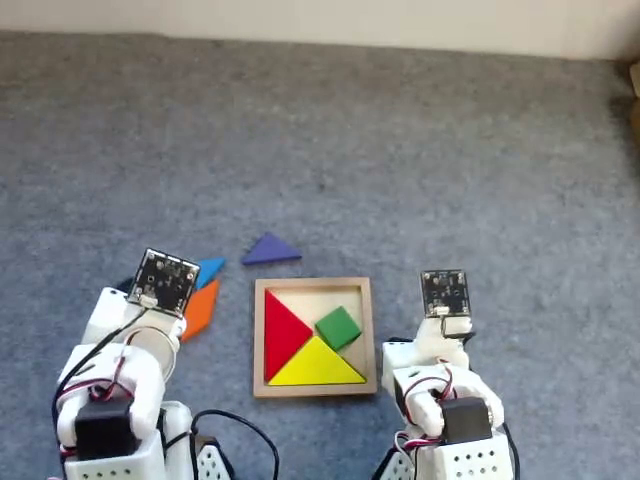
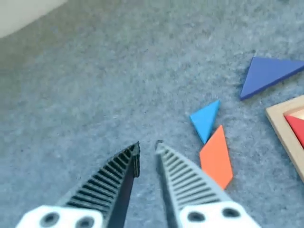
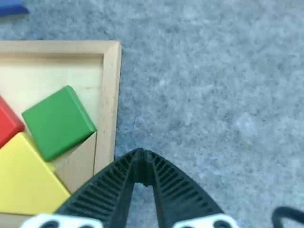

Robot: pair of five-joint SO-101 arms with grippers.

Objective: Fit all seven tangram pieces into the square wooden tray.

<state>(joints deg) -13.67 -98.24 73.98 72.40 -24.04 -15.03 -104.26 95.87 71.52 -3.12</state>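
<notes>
Tray [image 1: 314, 286] of square wood lies on the grey cover [image 1: 400, 150] between your two arms. In the high view you see three pieces inside it. A red triangle [image 1: 283, 330] sits against the left wall and a yellow triangle [image 1: 317, 366] along the near wall. A green square [image 1: 338, 326], turned on its corner, sits in the angle between them. The far right part of the tray floor is bare wood.

Three more pieces lie outside on the cover. A dark blue triangle [image 1: 270, 250] is just beyond the far left corner of the tray, apart from it. A light blue triangle [image 2: 206, 118] and an orange parallelogram [image 2: 217, 159] lie to the left of the tray, tip to tip. Whether they touch, I cannot tell.

In the high view each arm's camera board covers its fingers, and the left board also covers part of those two pieces. The wrist views give you the rest. Your left gripper [image 2: 147, 149] is over the cover just beside the orange parallelogram, its fingers a narrow gap apart and holding nothing. Your right gripper [image 3: 141, 159] has its fingertips pressed together with nothing between them. It is over the cover just beside the right wall of the tray. The right wrist view shows a corner of the green square reaching that wall.
</notes>
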